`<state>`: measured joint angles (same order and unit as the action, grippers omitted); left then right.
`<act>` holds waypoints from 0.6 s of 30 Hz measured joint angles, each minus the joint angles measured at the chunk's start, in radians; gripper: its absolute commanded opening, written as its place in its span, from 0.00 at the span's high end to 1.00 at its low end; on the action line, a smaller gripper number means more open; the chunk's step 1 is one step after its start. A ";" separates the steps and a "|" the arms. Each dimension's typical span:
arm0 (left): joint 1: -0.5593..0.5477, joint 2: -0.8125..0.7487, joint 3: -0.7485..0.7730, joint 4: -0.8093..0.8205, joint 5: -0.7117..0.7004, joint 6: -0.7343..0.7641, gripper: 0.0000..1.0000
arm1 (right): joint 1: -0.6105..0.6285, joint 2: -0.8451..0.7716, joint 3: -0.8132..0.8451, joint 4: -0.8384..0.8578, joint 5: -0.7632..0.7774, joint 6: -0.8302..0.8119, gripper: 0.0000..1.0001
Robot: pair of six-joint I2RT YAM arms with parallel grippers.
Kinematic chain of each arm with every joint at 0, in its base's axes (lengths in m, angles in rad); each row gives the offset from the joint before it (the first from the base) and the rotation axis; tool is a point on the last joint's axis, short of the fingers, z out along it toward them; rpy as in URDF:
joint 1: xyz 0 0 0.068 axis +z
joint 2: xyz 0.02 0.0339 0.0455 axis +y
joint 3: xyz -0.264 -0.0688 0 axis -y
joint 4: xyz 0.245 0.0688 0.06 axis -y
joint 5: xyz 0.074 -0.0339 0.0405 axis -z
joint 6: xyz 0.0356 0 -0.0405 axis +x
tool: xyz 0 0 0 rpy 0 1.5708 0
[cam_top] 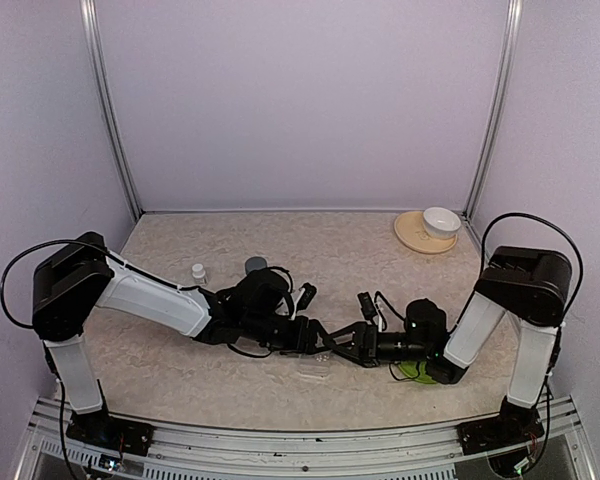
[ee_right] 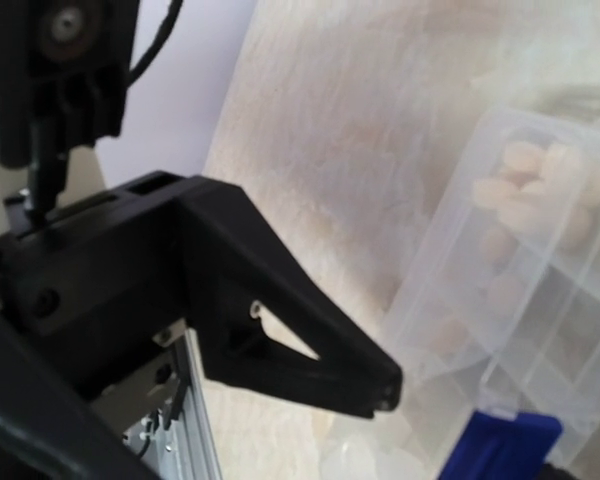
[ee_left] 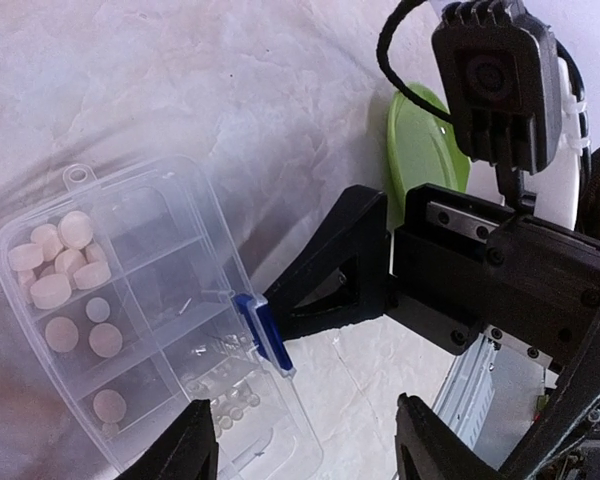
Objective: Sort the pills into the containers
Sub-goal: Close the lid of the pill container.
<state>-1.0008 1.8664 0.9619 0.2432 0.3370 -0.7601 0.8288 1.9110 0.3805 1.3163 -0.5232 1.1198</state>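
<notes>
Marbled tabletop (cam_top: 180, 375) bears the clear pill organiser (ee_left: 130, 330); left gripper (ee_left: 305, 445) hovers half-spread above it, while right gripper (cam_top: 348, 345), spread wide, has one finger at its blue latch (ee_left: 263, 335), probably to unclip it next.

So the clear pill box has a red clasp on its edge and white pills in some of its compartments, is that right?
Not quite. The clasp on the clear pill box is blue, not red, as the left wrist view shows. The rest holds: there are white pills in some of its compartments.
</notes>
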 measured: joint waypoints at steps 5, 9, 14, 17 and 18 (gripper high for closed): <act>0.000 0.000 0.000 0.003 0.003 -0.001 0.40 | -0.001 0.007 -0.013 0.043 -0.004 0.017 0.00; 0.000 0.000 0.000 0.003 0.004 -0.001 0.40 | -0.001 0.002 -0.021 0.048 -0.005 0.020 0.00; 0.000 0.000 0.000 0.004 0.004 0.000 0.42 | -0.005 -0.048 -0.035 0.016 0.002 0.017 0.00; 0.000 0.000 0.000 0.003 0.003 0.002 0.43 | -0.006 -0.075 -0.049 -0.003 0.010 0.009 0.00; -0.001 0.000 0.000 0.003 0.003 0.002 0.43 | -0.006 -0.083 -0.055 -0.007 0.011 0.006 0.00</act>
<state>-1.0016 1.8668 0.9619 0.2462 0.3401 -0.7586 0.8227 1.8278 0.3260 1.3090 -0.5117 1.1259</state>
